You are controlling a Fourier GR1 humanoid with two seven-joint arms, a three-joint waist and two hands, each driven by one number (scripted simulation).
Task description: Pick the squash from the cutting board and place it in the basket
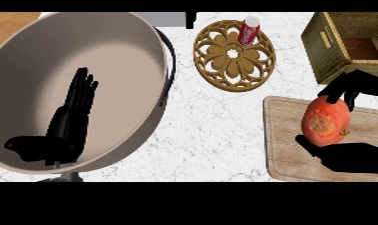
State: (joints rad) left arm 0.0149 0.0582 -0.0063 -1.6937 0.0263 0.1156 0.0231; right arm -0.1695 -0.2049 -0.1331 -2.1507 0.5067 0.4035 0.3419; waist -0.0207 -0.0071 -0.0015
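Observation:
An orange squash (327, 120) rests over the wooden cutting board (284, 139) at the right edge. My right hand (345, 155) is curled round it, thumb below and fingers (347, 86) over its far side. The woven basket (331, 44) stands at the back right, just beyond the squash. At the left my left hand (72, 114) is open with straight fingers, showing in front of a large beige bowl.
A large beige bowl (125, 59) fills the left side. A round carved wooden trivet (234, 55) lies at the back middle, with a red and white can (249, 31) on its far rim. White marble counter (214, 134) lies between bowl and board.

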